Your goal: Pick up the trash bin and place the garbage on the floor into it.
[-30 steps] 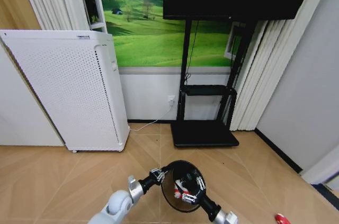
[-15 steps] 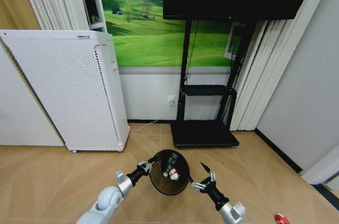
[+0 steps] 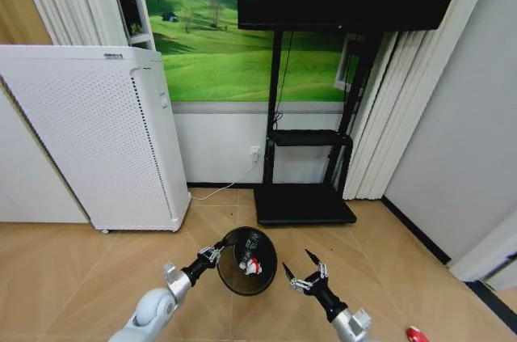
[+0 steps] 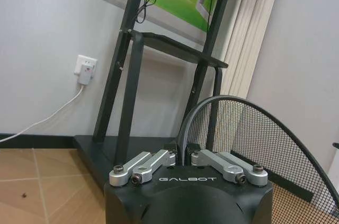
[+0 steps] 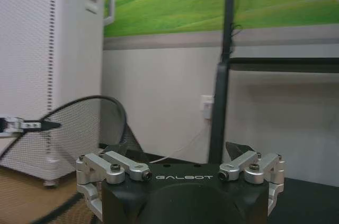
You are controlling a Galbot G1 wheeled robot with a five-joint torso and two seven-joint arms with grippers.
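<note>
The trash bin (image 3: 246, 261), a round black wire-mesh basket, hangs tilted above the floor (image 3: 81, 277) with its mouth toward me. My left gripper (image 3: 212, 255) is shut on its rim (image 4: 183, 128). Inside lie pieces of garbage: a bottle with a green label (image 3: 251, 242) and a red-and-white piece (image 3: 254, 266). Another red piece (image 3: 416, 332) lies on the floor at the lower right. My right gripper (image 3: 300, 269) is open and holds nothing, just right of the bin. From the right wrist, the bin (image 5: 79, 128) is off to one side.
A tall white perforated appliance (image 3: 89, 140) stands at the left wall. A black TV stand (image 3: 305, 204) with a flat base is straight ahead. A white cable (image 3: 212, 191) runs along the floor. Curtains (image 3: 380, 116) and a grey wall close the right side.
My right gripper was inside the bin on a red-and-white piece, let it go and drew out to the right, open. The left arm carried the bin leftward. The camera shifted a little.
</note>
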